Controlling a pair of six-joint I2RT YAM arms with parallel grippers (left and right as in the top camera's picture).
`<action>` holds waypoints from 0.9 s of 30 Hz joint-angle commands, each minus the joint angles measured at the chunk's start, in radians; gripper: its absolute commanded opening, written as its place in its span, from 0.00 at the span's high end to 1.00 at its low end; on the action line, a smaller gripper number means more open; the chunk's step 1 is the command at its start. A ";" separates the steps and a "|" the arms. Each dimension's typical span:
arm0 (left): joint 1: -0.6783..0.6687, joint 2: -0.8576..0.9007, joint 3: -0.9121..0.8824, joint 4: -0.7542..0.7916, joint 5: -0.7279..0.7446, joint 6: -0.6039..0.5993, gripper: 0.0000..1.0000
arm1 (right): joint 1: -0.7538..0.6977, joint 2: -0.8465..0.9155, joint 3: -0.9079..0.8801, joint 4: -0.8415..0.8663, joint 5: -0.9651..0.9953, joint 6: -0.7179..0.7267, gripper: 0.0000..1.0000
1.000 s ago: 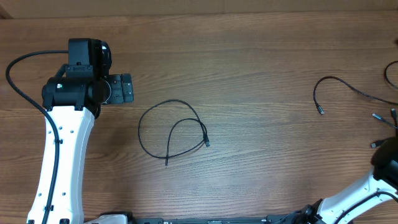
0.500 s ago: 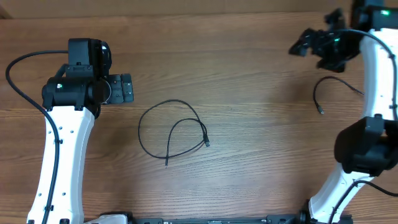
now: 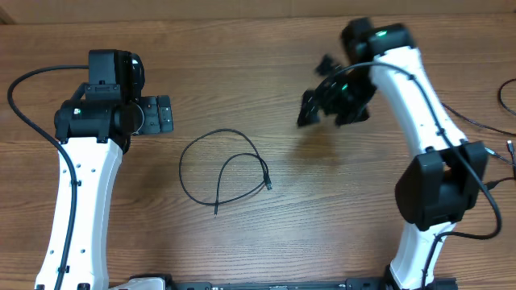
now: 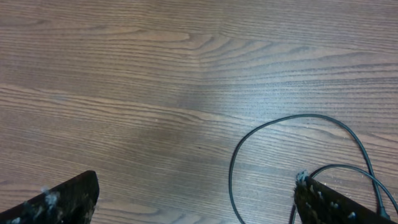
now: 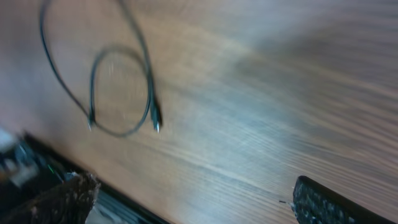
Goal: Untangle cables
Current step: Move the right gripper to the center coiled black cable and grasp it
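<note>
left gripper [image 3: 168, 115] and blurred right gripper [image 3: 313, 91] both spread wide, empty; far-right cables [image 3: 501, 95] cut off

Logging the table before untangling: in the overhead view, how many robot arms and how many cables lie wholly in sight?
Robot arms: 2, left arm, right arm
Cables wholly in sight: 1, looped cable
Total: 3
Edge cables cut off, uncounted.
</note>
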 commanded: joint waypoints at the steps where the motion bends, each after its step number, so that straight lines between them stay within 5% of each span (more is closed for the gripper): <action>1: 0.005 0.006 0.008 0.000 0.009 0.011 0.00 | 0.097 0.010 -0.087 0.005 -0.006 -0.195 0.00; 8: 0.005 0.006 0.008 0.001 0.009 0.011 0.00 | 0.251 0.010 -0.212 0.105 -0.034 -0.209 0.00; 16: 0.005 0.006 0.008 0.000 0.009 0.011 0.00 | 0.347 0.010 -0.285 0.155 -0.035 -0.038 0.00; 22: 0.005 0.006 0.008 0.000 0.009 0.011 0.01 | 0.364 0.010 -0.350 0.295 -0.035 0.423 0.00; 27: 0.005 0.006 0.008 0.000 0.009 0.011 0.00 | 0.389 0.010 -0.457 0.428 -0.035 0.667 0.00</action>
